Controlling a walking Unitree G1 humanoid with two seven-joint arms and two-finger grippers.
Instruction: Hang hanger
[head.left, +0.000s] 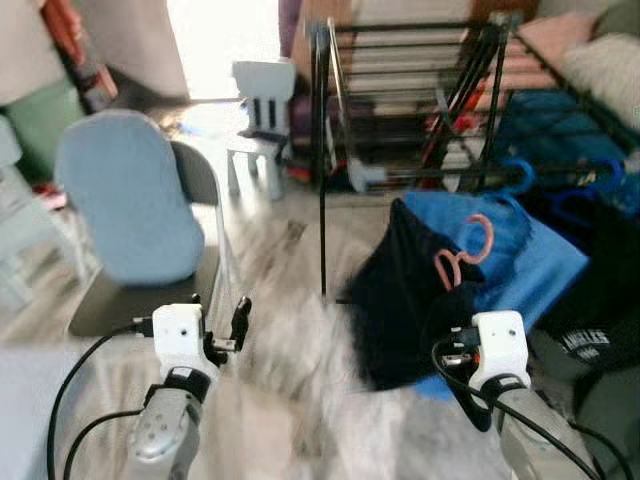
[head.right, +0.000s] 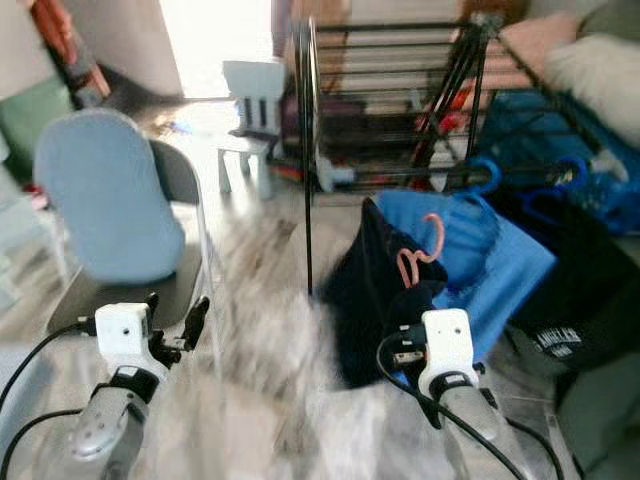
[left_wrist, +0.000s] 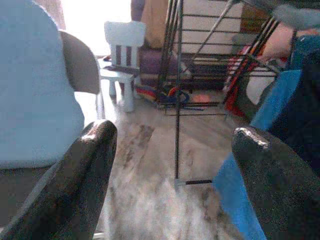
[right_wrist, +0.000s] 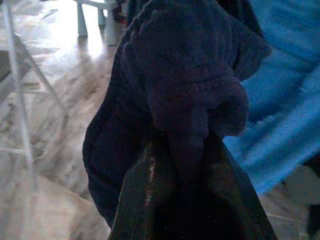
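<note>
- Hanger (head.left: 463, 252): pink hook stands above a dark garment (head.left: 405, 300), held up right of centre, just in front of a blue cloth (head.left: 530, 262).
- Right pincer (right_wrist: 187, 150): clamped on a fold of the dark garment; its hold is on cloth, not on the hanger, so the garment could slide off.
- Left pincer (left_wrist: 172, 165): fingers spread wide, holding nothing, low on the left near the chair (head.left: 135, 195).
- Rack (head.left: 420, 110): black, far centre, its near bar a little beyond the hook.
- Risk: head views are blurred, suggesting motion; the swinging hook may miss a bar.
- Risk: trailing fabric may snag on the rack's near upright.
</note>
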